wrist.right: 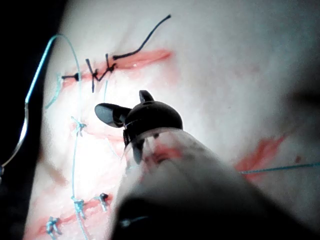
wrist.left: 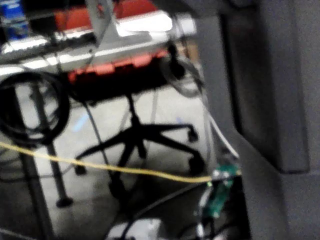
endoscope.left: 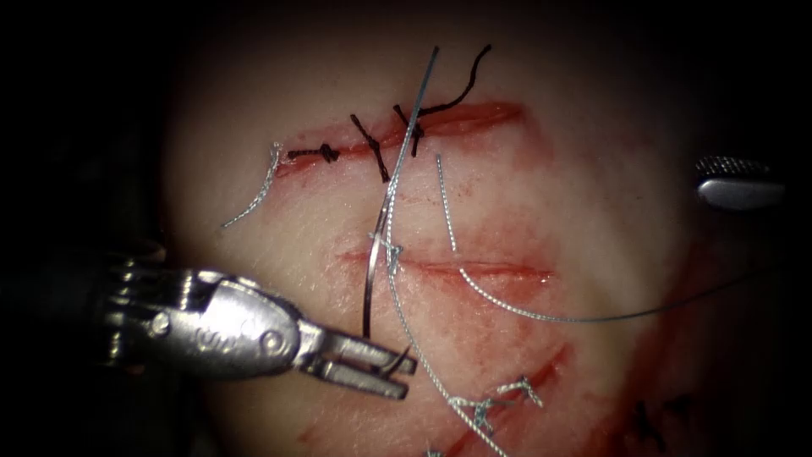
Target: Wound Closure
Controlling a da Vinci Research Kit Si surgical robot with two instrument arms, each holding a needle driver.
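The left arm's silver tool (endoscope.left: 385, 368), at seven o'clock, clenched the thin curved steel needle (endoscope.left: 372, 283) near its tip; a weak grip risked it swivelling. The right arm's tool (endoscope.left: 737, 182) at three o'clock: jaw state I couldn't tell.

Place: a robotics lab or workshop.
Seating: a black office chair (wrist.left: 137, 137) on castors stands on a bare floor (wrist.left: 165, 107).
Storage: an orange case (wrist.left: 117, 67) sits behind the chair.
Cabling: a yellow cable (wrist.left: 100, 167) and black coiled cables (wrist.left: 30, 107) hang loose.
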